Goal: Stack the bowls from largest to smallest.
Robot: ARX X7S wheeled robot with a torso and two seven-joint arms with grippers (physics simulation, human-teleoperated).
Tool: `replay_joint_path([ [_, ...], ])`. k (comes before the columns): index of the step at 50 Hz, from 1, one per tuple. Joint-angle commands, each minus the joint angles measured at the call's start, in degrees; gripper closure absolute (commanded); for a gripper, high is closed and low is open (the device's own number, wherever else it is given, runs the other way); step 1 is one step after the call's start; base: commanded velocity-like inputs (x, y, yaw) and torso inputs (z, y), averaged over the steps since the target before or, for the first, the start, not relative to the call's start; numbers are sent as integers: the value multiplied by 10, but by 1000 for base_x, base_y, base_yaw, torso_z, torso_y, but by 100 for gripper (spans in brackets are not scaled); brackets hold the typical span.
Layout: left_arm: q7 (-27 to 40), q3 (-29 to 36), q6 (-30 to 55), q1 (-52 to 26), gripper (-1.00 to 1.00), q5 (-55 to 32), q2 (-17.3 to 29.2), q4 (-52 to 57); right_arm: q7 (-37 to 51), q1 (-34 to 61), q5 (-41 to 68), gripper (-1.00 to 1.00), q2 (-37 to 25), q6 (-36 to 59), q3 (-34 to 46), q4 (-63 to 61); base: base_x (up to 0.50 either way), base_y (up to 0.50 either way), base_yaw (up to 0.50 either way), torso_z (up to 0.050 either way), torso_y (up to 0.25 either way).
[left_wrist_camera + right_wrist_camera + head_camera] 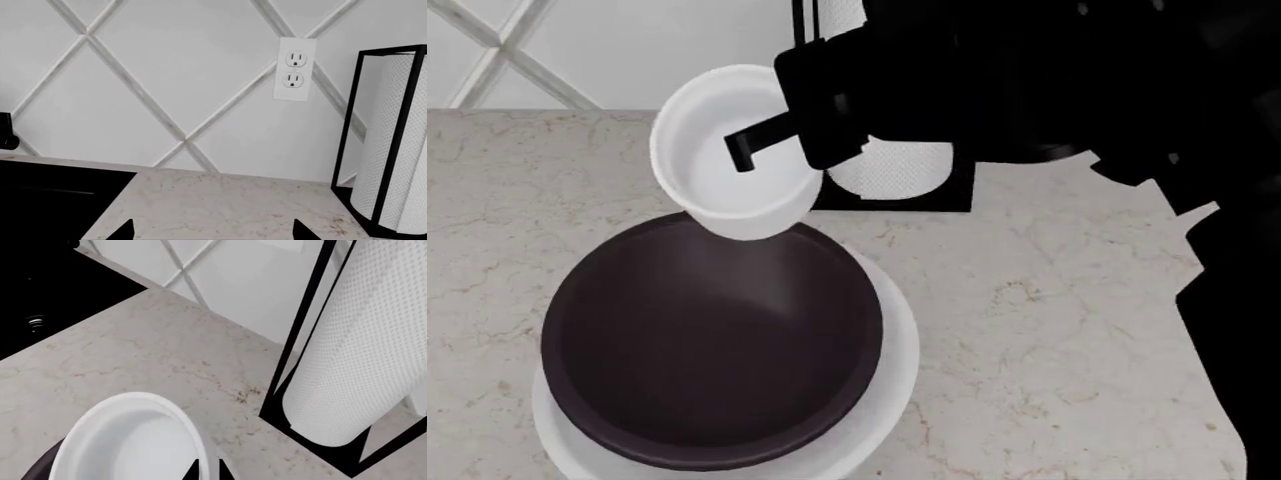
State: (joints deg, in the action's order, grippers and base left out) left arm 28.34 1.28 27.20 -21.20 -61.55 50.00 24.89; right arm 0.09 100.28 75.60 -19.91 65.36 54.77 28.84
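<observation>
Rear edge of counter (1068, 300): paper-towel roll (894, 170) in black frame, upright, blocks passage just behind small white bowl (727, 150). Bowl held up by right gripper (741, 150), tilted over rear rim of brown bowl (707, 340). Brown bowl nested in wide white bowl (888, 390), fills front-left of counter. Bare counter to right of stack, towards right edge; also left, btwn stack and black sink (53, 200). Tiled wall (167, 75) w/ outlet (294, 69) closes rear.
</observation>
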Motion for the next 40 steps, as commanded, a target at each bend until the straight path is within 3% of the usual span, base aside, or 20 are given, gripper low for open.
replay_joint_path([
  [1,1,-6,-3,7,-100,-1,3,2,-12,-4,-2,100,11,-5,-10,-1,0,0,0,0,0],
  [40,-1,-11,-8,17,-100,1,3,0,-7,-54,20,100,14,-9,-7,-25,0,0,0,1,1],
])
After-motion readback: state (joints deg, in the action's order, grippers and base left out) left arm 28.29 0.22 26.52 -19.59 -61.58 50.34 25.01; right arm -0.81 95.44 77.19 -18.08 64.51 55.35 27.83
